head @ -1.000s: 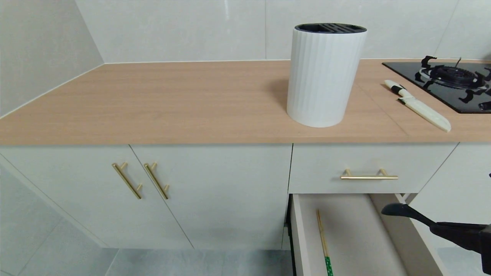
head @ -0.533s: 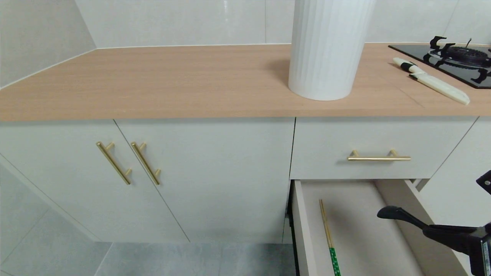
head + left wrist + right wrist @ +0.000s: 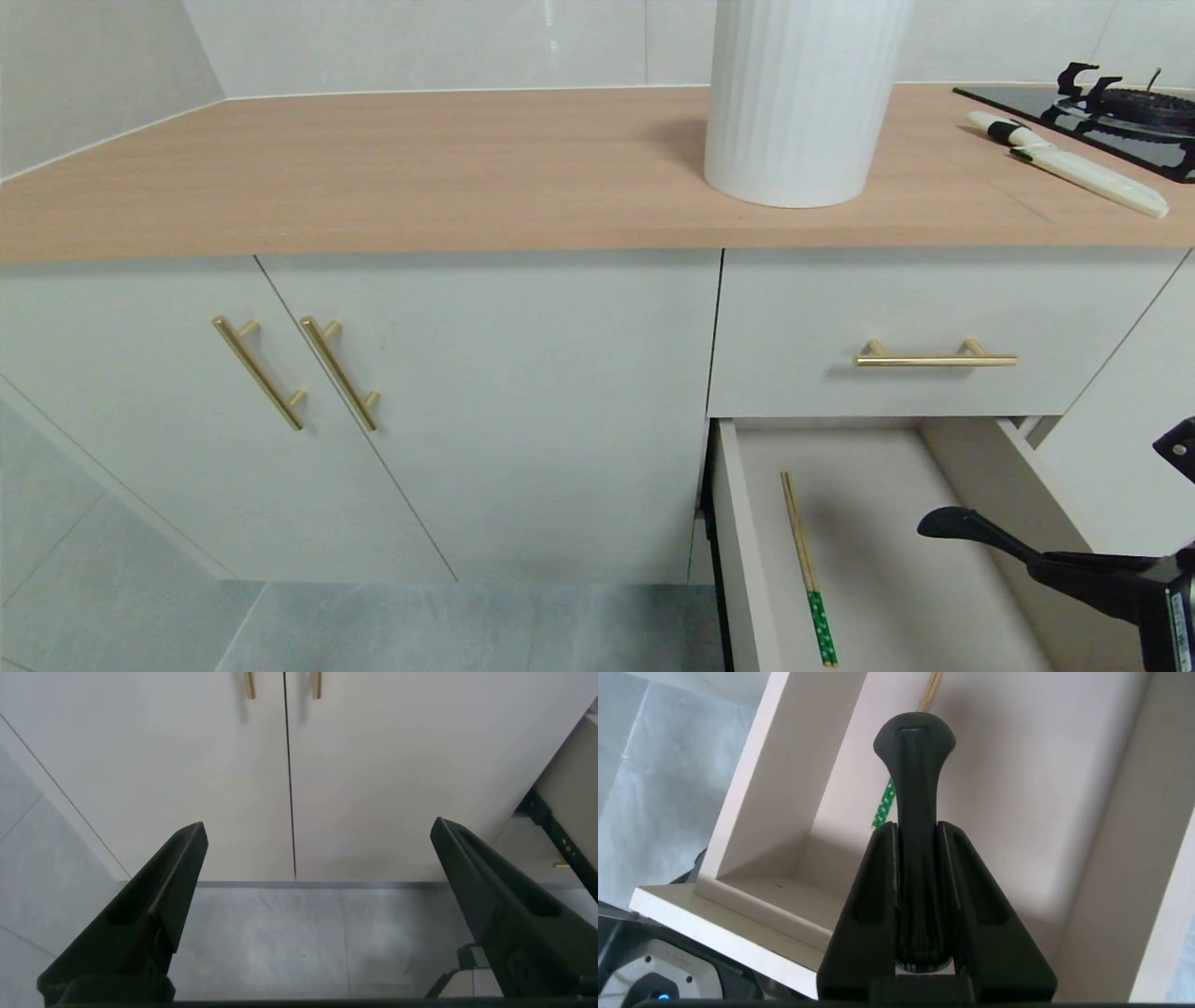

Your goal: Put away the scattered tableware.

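My right gripper [image 3: 1055, 565] is shut on a black utensil [image 3: 957, 528] whose rounded end sticks out over the open drawer [image 3: 738, 560]. The right wrist view shows its fingers [image 3: 868, 877] clamped around the black utensil [image 3: 913, 756] above the drawer floor. A pair of wooden chopsticks with green ends [image 3: 808, 583] lies inside the drawer along its left wall. A white knife [image 3: 1074, 168] rests on the wooden counter [image 3: 420, 159] beside the stove. My left gripper [image 3: 320, 831] is open, low in front of the cabinet doors [image 3: 374, 775].
A tall white ribbed holder [image 3: 794, 103] stands on the counter above the drawers. A black gas stove [image 3: 1120, 107] is at the far right. A shut drawer with a brass handle [image 3: 934, 358] sits just above the open one. Grey floor [image 3: 420, 635] lies below.
The head view has shifted downward, so the counter sits higher in the picture and more of the drawer shows. My right gripper still holds the black utensil over the drawer.
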Robot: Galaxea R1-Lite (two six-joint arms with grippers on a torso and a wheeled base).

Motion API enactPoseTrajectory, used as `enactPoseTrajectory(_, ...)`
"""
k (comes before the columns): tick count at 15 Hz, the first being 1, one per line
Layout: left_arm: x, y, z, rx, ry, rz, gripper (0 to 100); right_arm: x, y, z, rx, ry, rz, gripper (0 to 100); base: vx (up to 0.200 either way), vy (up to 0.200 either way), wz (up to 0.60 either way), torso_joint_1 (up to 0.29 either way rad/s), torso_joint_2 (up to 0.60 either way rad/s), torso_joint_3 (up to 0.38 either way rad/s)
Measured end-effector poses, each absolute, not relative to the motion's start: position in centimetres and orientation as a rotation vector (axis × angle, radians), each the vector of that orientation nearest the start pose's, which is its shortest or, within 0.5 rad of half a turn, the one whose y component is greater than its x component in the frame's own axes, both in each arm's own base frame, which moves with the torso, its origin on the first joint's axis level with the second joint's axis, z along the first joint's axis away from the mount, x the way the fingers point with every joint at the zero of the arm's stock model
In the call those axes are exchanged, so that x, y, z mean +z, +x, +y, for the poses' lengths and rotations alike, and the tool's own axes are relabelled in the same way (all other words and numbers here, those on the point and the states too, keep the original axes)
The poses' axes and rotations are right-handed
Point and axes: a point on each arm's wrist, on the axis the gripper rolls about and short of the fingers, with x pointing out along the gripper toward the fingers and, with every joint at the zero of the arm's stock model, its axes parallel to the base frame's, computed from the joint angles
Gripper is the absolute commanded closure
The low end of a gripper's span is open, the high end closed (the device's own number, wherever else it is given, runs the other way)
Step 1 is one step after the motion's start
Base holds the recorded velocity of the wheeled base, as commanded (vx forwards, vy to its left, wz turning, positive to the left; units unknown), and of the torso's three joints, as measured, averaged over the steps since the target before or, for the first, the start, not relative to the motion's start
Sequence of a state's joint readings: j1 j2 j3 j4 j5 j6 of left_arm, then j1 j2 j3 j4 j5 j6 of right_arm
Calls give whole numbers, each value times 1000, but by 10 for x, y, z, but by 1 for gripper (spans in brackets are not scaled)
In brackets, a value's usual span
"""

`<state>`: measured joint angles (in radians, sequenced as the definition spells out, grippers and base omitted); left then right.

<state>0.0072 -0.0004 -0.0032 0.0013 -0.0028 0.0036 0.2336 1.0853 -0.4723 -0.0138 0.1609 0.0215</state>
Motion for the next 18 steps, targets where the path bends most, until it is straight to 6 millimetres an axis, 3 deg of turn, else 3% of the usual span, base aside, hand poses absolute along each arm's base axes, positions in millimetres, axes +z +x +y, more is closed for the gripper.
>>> enactPoseTrajectory(5, 76, -23, 0, 4, 4, -2, 0, 164, 135, 36, 369, -1, 637, 100, 0, 0, 0, 0, 0, 0)
enactPoseTrajectory(8, 76, -23, 0, 4, 3, -2, 0, 153, 158, 41, 329, 37, 682, 100, 0, 0, 0, 0, 0, 0)
enactPoseTrajectory(12, 76, -23, 0, 4, 3, -2, 0, 130, 194, 47, 203, 111, 730, 100, 0, 0, 0, 0, 0, 0)
enactPoseTrajectory(18, 76, -23, 0, 4, 3, -2, 0, 81, 234, 57, 131, 122, 690, 100, 0, 0, 0, 0, 0, 0)
